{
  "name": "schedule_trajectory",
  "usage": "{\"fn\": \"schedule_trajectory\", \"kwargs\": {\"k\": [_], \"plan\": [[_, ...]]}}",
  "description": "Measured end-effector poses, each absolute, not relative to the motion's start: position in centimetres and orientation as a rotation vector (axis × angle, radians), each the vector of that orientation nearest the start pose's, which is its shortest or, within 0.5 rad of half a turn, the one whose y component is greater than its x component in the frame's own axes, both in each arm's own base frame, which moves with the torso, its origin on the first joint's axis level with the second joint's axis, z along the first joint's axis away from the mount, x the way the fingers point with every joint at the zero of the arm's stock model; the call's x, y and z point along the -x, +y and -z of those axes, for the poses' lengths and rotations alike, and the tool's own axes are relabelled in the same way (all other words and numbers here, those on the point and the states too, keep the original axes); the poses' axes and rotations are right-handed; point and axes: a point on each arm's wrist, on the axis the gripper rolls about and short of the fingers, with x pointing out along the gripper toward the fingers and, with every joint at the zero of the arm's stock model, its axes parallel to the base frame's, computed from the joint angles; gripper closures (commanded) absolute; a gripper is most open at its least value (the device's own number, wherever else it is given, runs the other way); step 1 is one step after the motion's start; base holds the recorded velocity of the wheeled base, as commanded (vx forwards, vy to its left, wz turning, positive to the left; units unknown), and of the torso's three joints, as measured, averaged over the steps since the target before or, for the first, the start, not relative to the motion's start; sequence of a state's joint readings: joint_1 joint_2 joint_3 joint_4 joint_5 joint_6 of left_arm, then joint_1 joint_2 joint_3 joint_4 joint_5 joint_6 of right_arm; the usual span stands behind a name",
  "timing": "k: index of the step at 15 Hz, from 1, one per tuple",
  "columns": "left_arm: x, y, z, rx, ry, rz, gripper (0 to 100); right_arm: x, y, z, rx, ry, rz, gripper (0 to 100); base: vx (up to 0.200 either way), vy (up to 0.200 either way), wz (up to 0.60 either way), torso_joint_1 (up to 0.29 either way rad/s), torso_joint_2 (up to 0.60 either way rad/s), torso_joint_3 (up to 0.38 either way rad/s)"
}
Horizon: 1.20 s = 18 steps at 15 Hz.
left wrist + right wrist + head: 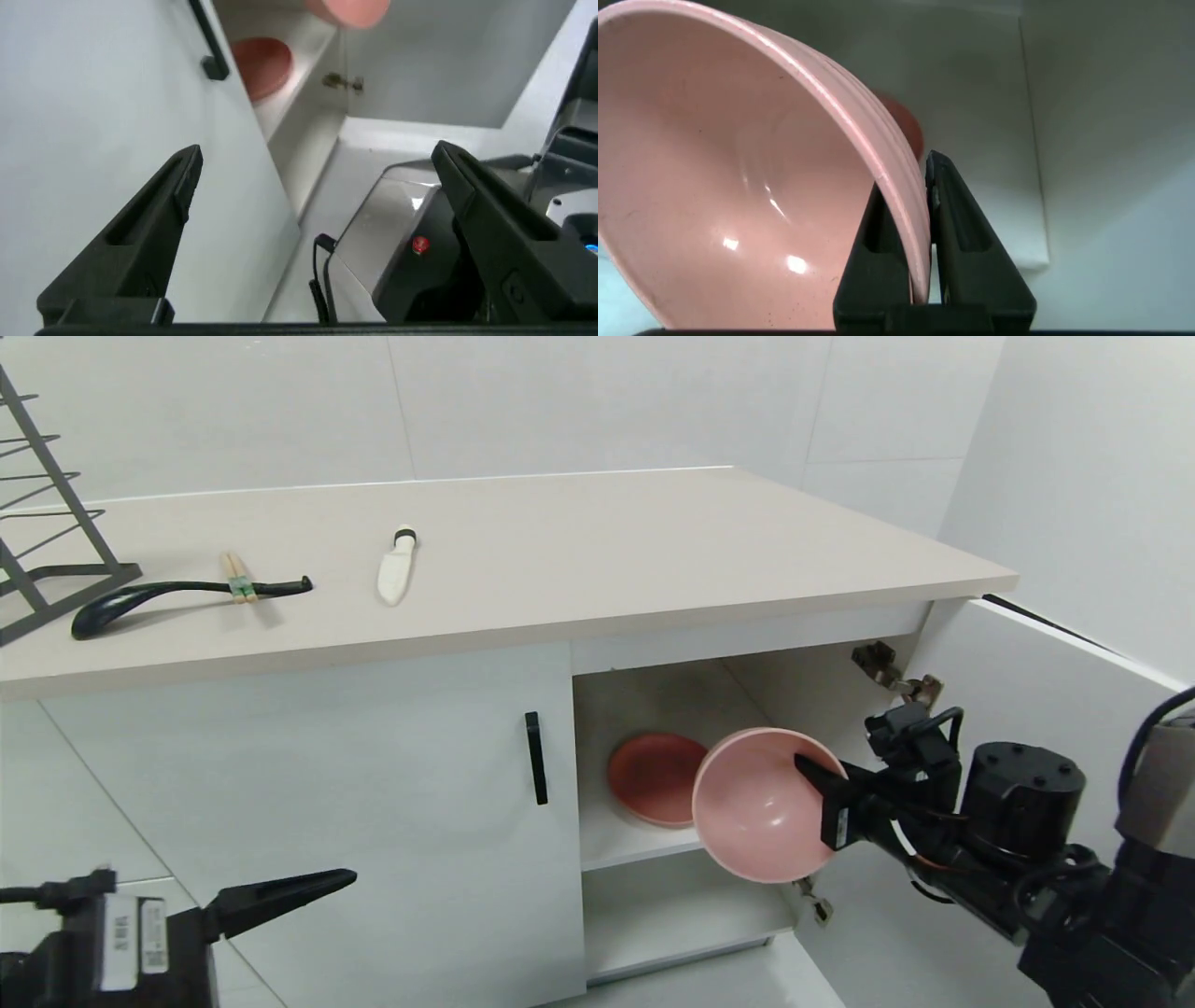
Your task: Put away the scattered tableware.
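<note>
The right claw (810,771) is pinching the rim of the pink bowl (752,807), one finger inside and one outside. It is holding the bowl tipped on edge before the open cabinet, just outside the shelf (635,847) where the red plate (653,775) is lying. With so thin a grip on a smooth rim, the bowl is risking swinging or slipping free and dropping, or knocking the shelf edge or the plate if it goes in at this tilt. The left claw (318,152) is hanging low, fingers spread apart, holding nothing.
</note>
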<state>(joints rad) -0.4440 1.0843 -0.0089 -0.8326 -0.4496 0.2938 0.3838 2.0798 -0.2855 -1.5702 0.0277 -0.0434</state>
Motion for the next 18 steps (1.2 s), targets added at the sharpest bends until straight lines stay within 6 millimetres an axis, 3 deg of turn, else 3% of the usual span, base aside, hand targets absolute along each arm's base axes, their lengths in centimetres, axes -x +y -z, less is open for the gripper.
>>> {"fn": "schedule_trajectory", "kwargs": {"k": [5,11,18], "plan": [[-7.8,-4.5,-15.1,-0.185,-0.02,0.865,0,-30.5,12.6,-3.2,0.038,0.177,-0.428,100,0.0,0.0,0.0,0.0,0.0,0.0],[-7.8,-4.5,-15.4,-0.159,-0.026,0.861,0,-35.4,14.7,-2.1,-0.114,0.198,-0.479,100,0.0,0.0,0.0,0.0,0.0,0.0],[-7.9,-4.5,-15.7,-0.127,-0.022,0.86,0,-38.8,16.2,2.6,-0.109,0.291,-0.482,100,0.0,0.0,0.0,0.0,0.0,0.0]]}}
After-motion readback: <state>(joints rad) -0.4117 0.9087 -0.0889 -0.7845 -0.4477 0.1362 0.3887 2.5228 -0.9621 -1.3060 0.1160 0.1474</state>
